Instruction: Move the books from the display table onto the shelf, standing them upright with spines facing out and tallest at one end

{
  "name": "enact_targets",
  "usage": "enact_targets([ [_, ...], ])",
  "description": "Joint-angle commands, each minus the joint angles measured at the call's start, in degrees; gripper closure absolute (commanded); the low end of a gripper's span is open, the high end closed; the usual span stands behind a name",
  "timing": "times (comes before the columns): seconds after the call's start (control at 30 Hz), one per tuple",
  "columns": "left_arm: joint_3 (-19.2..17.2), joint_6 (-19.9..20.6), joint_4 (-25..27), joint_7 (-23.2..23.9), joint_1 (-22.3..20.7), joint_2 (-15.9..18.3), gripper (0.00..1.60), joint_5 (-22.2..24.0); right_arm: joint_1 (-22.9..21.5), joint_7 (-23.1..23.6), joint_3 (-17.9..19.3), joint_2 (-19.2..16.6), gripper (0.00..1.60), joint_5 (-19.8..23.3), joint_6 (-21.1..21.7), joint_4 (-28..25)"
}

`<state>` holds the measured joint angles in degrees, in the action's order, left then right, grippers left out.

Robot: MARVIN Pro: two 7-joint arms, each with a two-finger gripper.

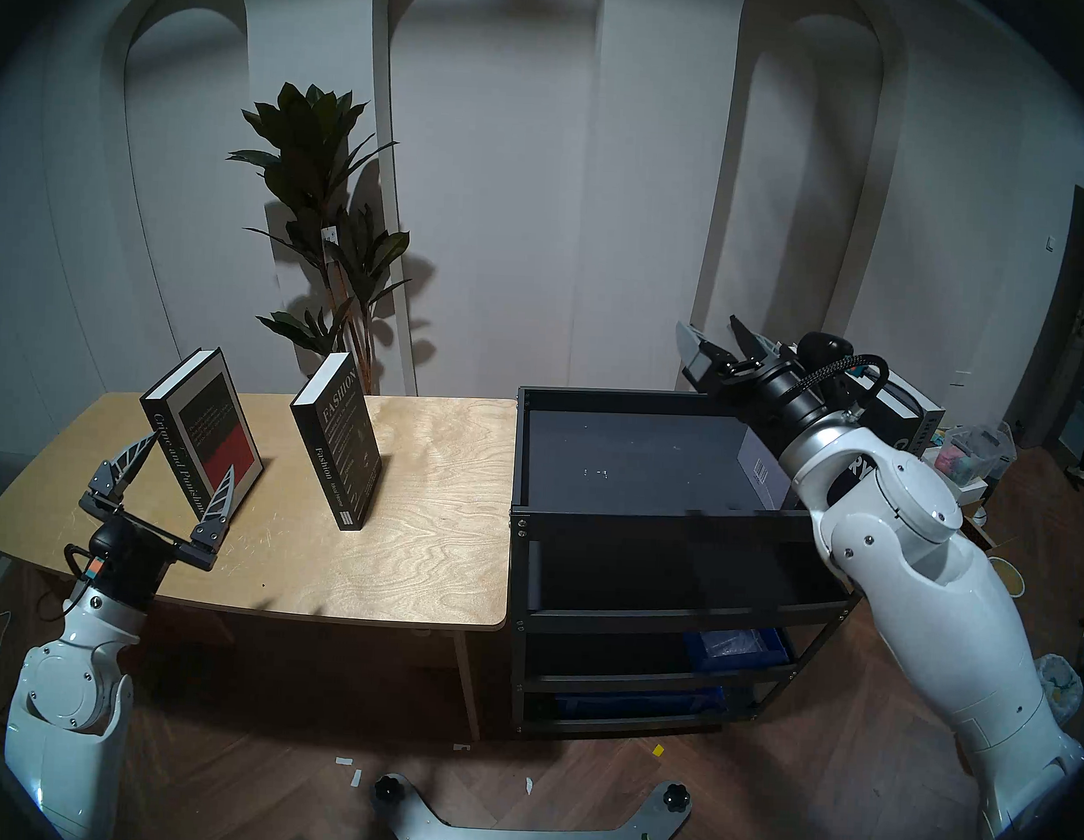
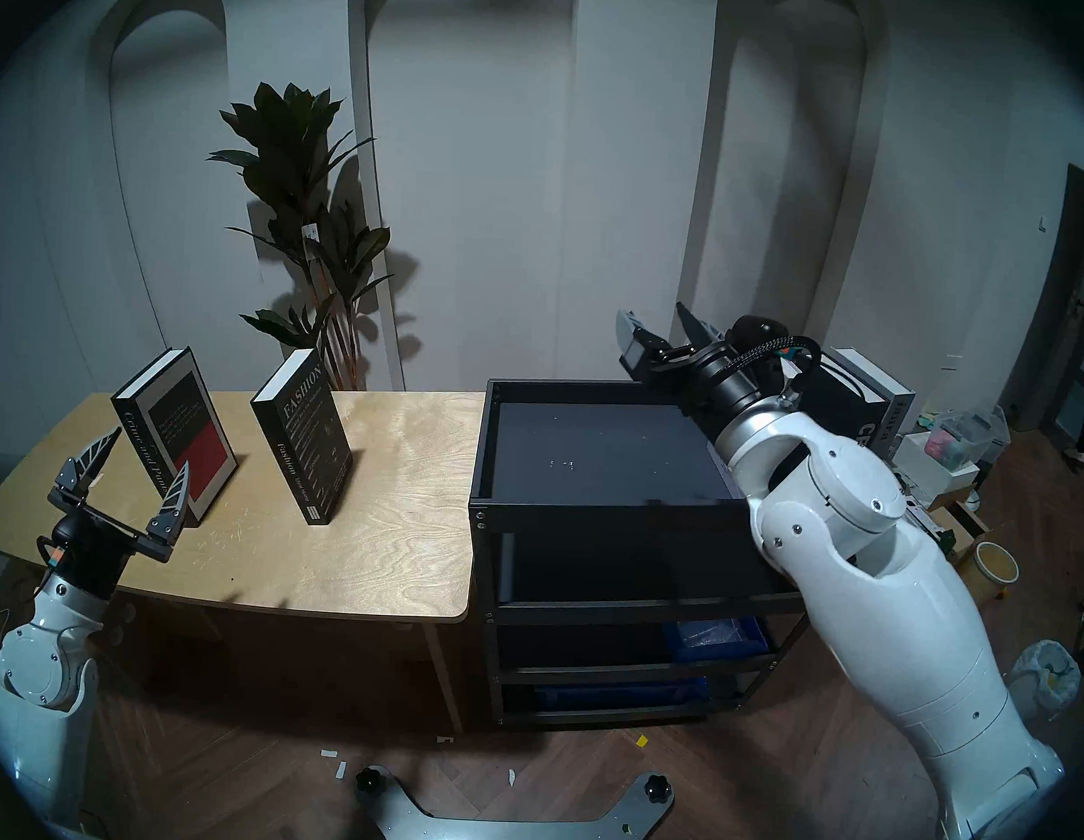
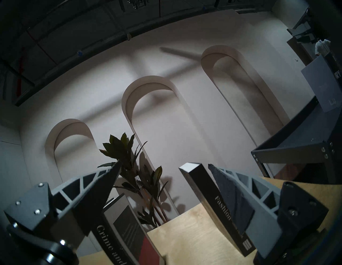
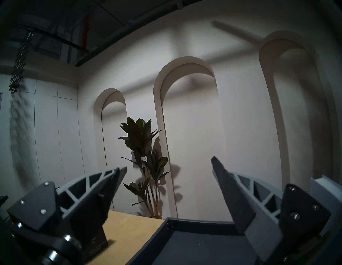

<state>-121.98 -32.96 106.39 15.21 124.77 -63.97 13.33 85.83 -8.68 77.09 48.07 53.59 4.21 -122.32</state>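
Two books stand upright on the display table (image 1: 397, 546): Crime and Punishment (image 1: 201, 432) at the left and Fashion (image 1: 337, 438) to its right. My left gripper (image 1: 181, 465) is open and empty, its fingers in the air in front of the books. Fashion (image 3: 218, 199) is behind the right finger in the left wrist view. My right gripper (image 1: 716, 349) is open and empty above the back right of the shelf (image 1: 647, 514). More books (image 2: 897, 419) stand at the shelf's right end, mostly hidden by my right arm.
A potted plant (image 1: 325, 214) stands behind the table by the arched wall. Blue bins (image 1: 734, 642) sit in the shelf's lower tiers. Boxes and containers (image 1: 972, 454) crowd the floor at the right. My base plate (image 1: 528, 825) is at the bottom.
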Motion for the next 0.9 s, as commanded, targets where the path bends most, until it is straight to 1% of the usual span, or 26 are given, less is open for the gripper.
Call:
enact_targets([
  [0.0, -3.21, -3.13, -1.14, 2.82, 3.08, 1.25, 0.00, 3.12, 3.80, -6.65, -3.22, 2.65, 0.00, -2.76, 1.51, -6.34],
  [0.1, -3.78, -4.18, -1.82, 4.44, 3.15, 1.91, 0.00, 4.82, 2.90, -10.53, -7.09, 4.29, 0.00, -4.94, 2.27, -7.04],
  [0.17, -3.92, -4.63, -2.25, 5.37, 2.96, 2.29, 0.00, 6.17, 2.09, -11.68, -9.62, 5.54, 0.00, -6.00, 2.74, -6.90],
  [0.23, -4.00, -5.24, -2.40, 6.47, 2.73, 2.67, 0.00, 8.50, 1.47, -13.08, -11.48, 6.56, 0.00, -7.22, 3.14, -6.72],
  [0.27, -3.81, -5.63, -2.08, 7.22, 2.69, 2.67, 0.00, 10.67, 1.20, -13.65, -12.11, 6.97, 0.00, -7.66, 3.33, -6.51],
  [0.3, -3.77, -5.83, -1.84, 7.96, 2.84, 2.86, 0.00, 11.88, 0.91, -14.38, -12.74, 7.40, 0.00, -8.28, 3.51, -6.32],
  [0.5, -0.26, -5.75, 0.58, 11.65, 2.06, 2.96, 0.00, 20.64, -1.39, -16.65, -16.55, 9.23, 0.00, -11.35, 4.31, -3.59],
  [0.53, 1.40, -5.28, 1.42, 12.38, 1.33, 3.08, 0.00, 22.89, -2.41, -16.77, -18.24, 10.20, 0.00, -12.51, 4.31, -2.33],
  [0.57, 1.98, -5.22, 1.68, 12.49, 0.97, 3.28, 0.00, 22.54, -2.98, -16.57, -19.17, 10.85, 0.00, -12.79, 4.40, -1.52],
  [0.6, 1.98, -5.22, 1.68, 12.49, 0.97, 3.28, 0.00, 22.54, -2.98, -16.57, -19.17, 10.85, 0.00, -12.79, 4.40, -1.52],
  [0.7, 2.98, -4.77, 1.71, 13.14, 0.16, 3.88, 0.00, 24.44, -6.12, -16.48, -22.60, 13.99, 0.00, -14.64, 4.54, 1.43],
  [0.8, 2.67, -4.83, 1.61, 13.22, -0.53, 4.20, 0.00, 25.71, -7.53, -16.32, -24.57, 15.27, 0.00, -15.12, 4.59, 2.27],
  [0.87, 2.35, -4.73, 1.50, 13.49, -0.76, 4.51, 0.00, 26.72, -9.05, -16.49, -26.12, 16.81, 0.00, -15.98, 4.63, 4.02],
])
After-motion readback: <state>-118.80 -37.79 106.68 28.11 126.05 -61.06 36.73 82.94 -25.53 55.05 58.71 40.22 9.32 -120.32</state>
